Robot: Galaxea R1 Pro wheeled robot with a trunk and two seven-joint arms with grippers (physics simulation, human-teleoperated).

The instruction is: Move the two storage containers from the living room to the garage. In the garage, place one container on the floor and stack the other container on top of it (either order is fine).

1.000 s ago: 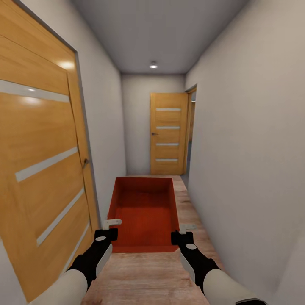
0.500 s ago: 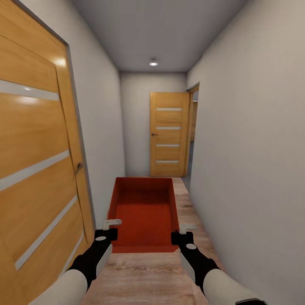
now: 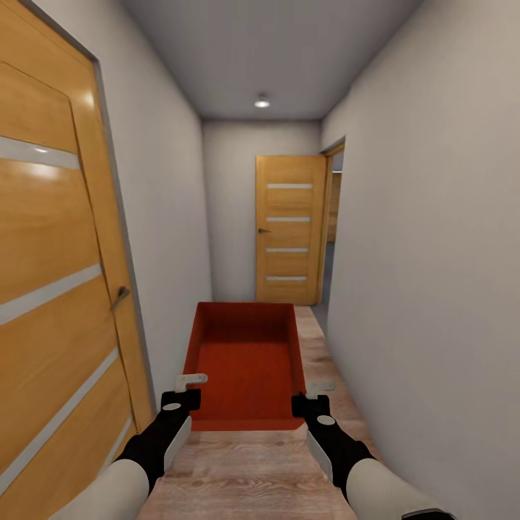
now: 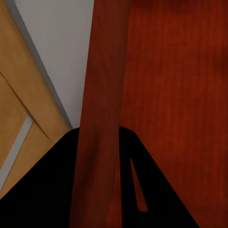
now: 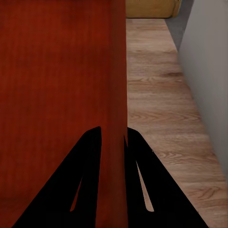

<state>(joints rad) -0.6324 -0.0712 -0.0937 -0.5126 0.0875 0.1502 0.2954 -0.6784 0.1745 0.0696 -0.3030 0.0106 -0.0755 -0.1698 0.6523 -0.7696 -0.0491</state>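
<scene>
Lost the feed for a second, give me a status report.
Left gripper, right gripper clamped on storage container walls. In hallway, closed door close on left.

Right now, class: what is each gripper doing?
Left gripper: shut on the left wall of the red bin.
Right gripper: shut on the bin's right wall.

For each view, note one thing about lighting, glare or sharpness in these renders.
Head view: a ceiling light glows at the corridor's end, with bright glare patches on the near wooden door. Left wrist view: the gripper's fingers are featureless black silhouettes around the storage container wall. Right wrist view: the plank floor grain is sharp; the fingers are pure black.
</scene>
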